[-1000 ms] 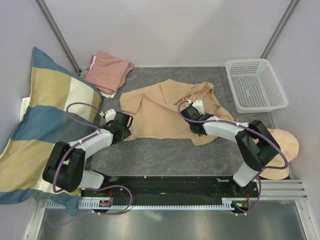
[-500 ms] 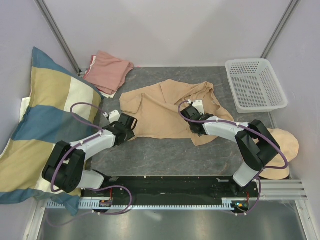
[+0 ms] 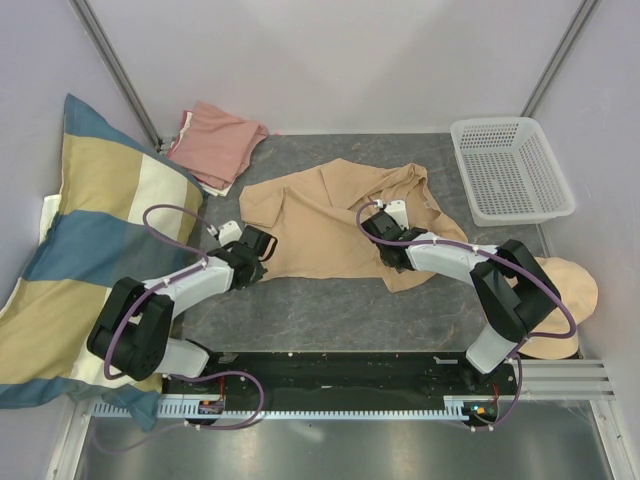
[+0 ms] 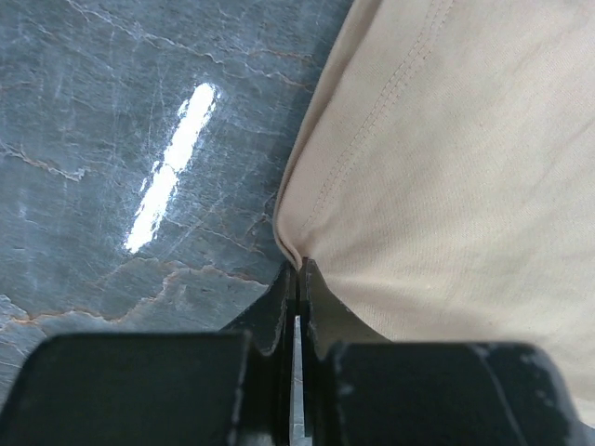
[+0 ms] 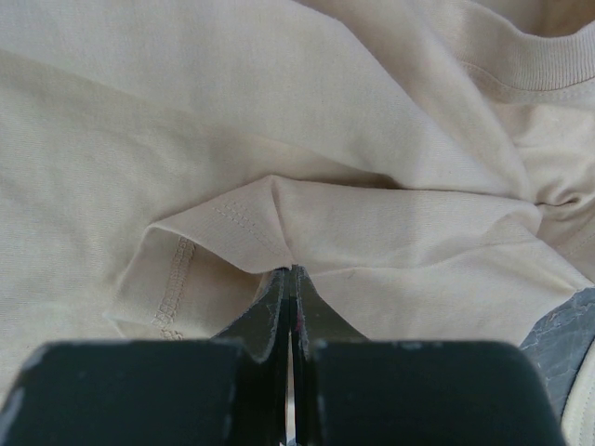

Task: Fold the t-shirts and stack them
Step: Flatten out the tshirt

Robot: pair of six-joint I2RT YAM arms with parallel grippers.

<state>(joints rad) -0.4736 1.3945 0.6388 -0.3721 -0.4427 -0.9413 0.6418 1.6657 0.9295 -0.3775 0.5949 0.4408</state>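
Both of your grippers are clenched on the tan t-shirt [image 3: 320, 215].

Your left gripper [image 4: 297, 271] has its jaws pressed together on the stitched hem corner at the shirt's near left edge, low over the grey marbled tabletop [image 4: 112, 139]. Your right gripper [image 5: 290, 271] pinches a raised fold with a double-stitched hem, and the ribbed collar lies just beyond it. From above, the tan shirt lies spread and rumpled at mid-tabletop between the two arms. The salmon-pink t-shirt [image 3: 215, 143] sits folded at the far left corner, just beside the striped pillow [image 3: 80, 250]. A white basket [image 3: 510, 170] stands far right, and a beige domed hat [image 3: 565, 290] lies near right.
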